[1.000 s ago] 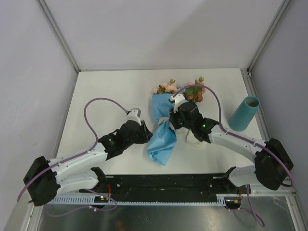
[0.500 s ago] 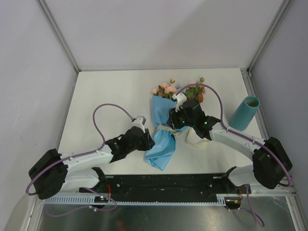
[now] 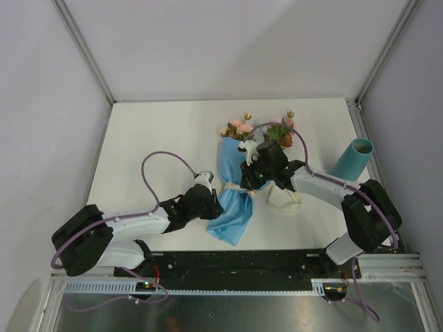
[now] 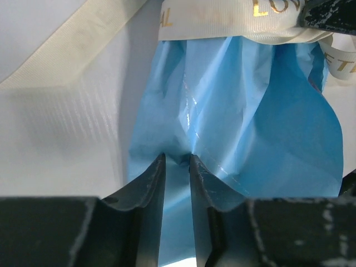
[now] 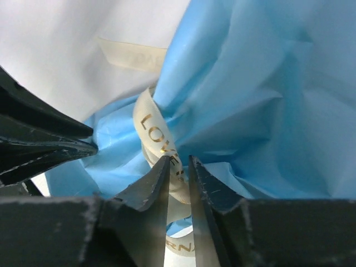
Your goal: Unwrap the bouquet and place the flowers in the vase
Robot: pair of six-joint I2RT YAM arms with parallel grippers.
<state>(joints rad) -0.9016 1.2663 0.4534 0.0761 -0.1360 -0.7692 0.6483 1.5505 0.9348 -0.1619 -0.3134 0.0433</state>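
Bouquet [image 3: 234, 181]: lies on the white counter [image 3: 152, 138] at centre, narrow end toward the arm bases, flower heads toward the far edge. It is wrapped; the cream ribbon [image 5: 157, 135], printed with gold letters, encircles the waist of the blue paper [image 4: 245, 117]. Loose ribbon tails lie on the counter just to the right of the wrap.

Flowers [image 3: 242, 128]: pink, peach and orange-brown heads with green leaves project from the wide mouth of the paper cone. Stems are hidden inside the paper.

Vase [image 3: 351, 162]: teal cylinder near the right edge of the counter, well apart from the bouquet, open mouth showing in the top view.

Left end effector [image 4: 177, 158]: positioned at the lower left of the wrap, below the ribbon. Fingers stand close together, pinching a fold of the blue paper.

Right end effector [image 5: 178, 160]: positioned at the waist of the bouquet. Fingers are slightly apart over the ribbon, not yet pinching it.
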